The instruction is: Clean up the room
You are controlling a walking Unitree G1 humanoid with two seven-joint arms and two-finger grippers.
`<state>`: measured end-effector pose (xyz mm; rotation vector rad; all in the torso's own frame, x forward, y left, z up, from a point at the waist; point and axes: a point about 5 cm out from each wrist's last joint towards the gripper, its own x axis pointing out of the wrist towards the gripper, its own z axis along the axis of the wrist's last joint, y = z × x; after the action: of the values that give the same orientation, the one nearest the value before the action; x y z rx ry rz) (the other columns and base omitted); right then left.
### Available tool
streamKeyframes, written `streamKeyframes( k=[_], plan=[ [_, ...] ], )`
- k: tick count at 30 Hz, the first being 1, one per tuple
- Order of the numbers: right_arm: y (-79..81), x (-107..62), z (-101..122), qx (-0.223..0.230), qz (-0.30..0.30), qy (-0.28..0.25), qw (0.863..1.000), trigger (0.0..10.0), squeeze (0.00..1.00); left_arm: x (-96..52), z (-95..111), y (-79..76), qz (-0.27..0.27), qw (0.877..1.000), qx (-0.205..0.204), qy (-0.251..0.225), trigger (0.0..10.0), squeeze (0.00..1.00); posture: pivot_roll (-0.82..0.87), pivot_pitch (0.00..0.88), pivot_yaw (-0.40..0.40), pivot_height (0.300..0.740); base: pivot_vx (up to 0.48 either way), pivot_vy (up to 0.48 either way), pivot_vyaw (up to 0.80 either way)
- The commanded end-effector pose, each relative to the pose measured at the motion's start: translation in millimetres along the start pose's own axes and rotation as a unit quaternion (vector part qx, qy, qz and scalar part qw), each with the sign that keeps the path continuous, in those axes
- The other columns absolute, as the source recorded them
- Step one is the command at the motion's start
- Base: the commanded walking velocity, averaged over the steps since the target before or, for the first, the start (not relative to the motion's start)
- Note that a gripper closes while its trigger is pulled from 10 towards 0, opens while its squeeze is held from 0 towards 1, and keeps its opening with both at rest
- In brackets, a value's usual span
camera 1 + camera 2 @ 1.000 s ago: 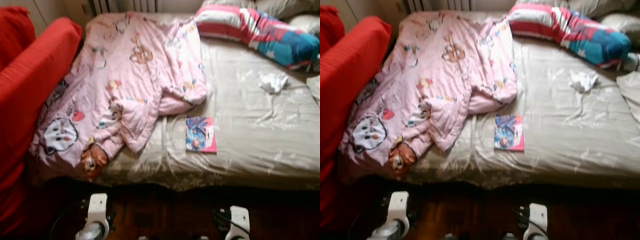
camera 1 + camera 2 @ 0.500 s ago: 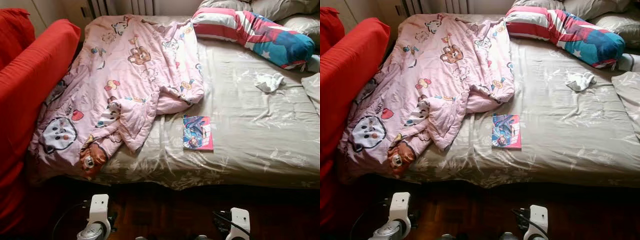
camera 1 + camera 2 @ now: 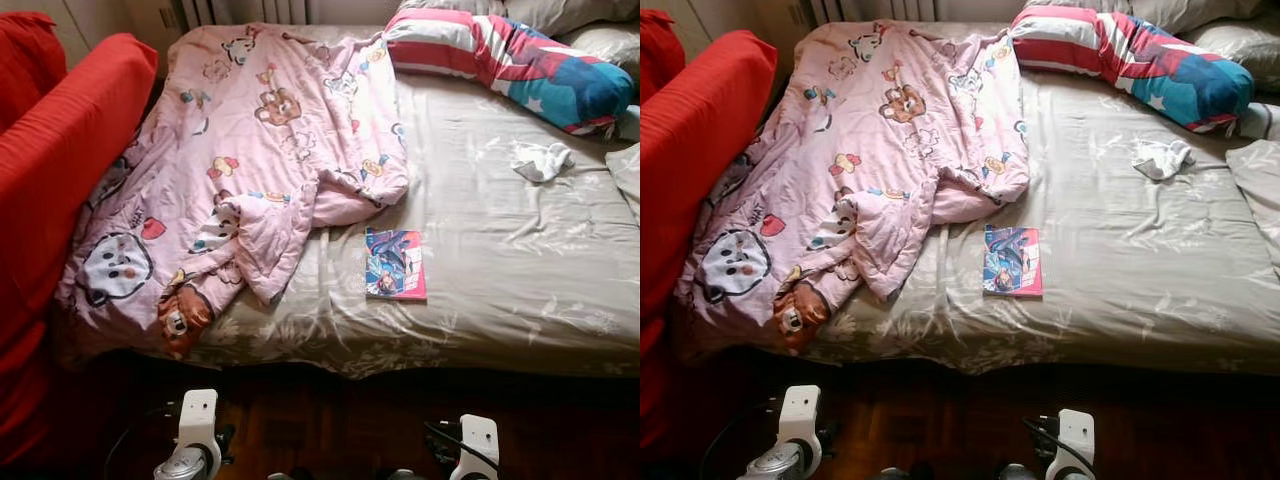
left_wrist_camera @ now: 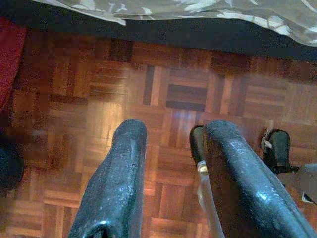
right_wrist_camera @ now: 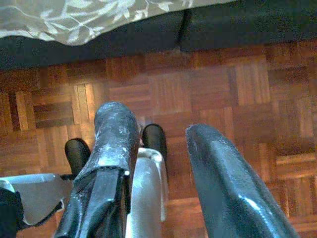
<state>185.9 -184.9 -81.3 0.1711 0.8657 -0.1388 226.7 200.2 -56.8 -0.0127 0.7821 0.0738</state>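
While your left gripper (image 4: 168, 148) and right gripper (image 5: 158, 144) hang wide apart and empty over the parquet floor (image 4: 173, 79), step closer, then lift the comic book (image 3: 396, 264) near the bed's (image 3: 520, 270) front edge, beside the pink quilt (image 3: 250, 160)

A pink quilt (image 3: 250, 160) printed with cartoon animals lies on a beige bed sheet (image 3: 500, 270) with pale leaf pattern, beside a blue-and-pink book (image 3: 395, 264), a red, white and blue striped pillow (image 3: 510, 65), a white cloth (image 3: 541, 160), a red sofa (image 3: 60, 170) and brown parquet floor (image 4: 163, 94).
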Motion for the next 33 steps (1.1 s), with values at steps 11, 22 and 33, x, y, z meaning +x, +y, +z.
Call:
streamKeyframes(
  k=[11, 22, 33],
  plan=[
    [2.6, -0.4, -2.5, 0.006, 0.002, -0.001, 1.000, 10.0, 0.00, -2.3, -9.0, 6.2, 0.005, 1.000, 0.002, 0.018, 10.0, 0.00, -0.07, 0.212, 0.037, 0.740, 0.276, 0.000, 0.00],
    [2.6, -0.4, -2.5, 0.006, 0.002, -0.001, 1.000, 10.0, 0.00, -2.3, -9.0, 6.2, 0.005, 1.000, 0.002, 0.018, 10.0, 0.00, -0.07, 0.212, 0.037, 0.740, 0.277, 0.000, 0.00],
    [2.6, -0.4, -2.5, 0.006, 0.002, -0.001, 1.000, 10.0, 0.00, -2.3, -9.0, 6.2, 0.005, 1.000, 0.002, 0.018, 10.0, 0.00, -0.07, 0.212, 0.037, 0.740, 0.277, 0.000, 0.00]
  ],
)
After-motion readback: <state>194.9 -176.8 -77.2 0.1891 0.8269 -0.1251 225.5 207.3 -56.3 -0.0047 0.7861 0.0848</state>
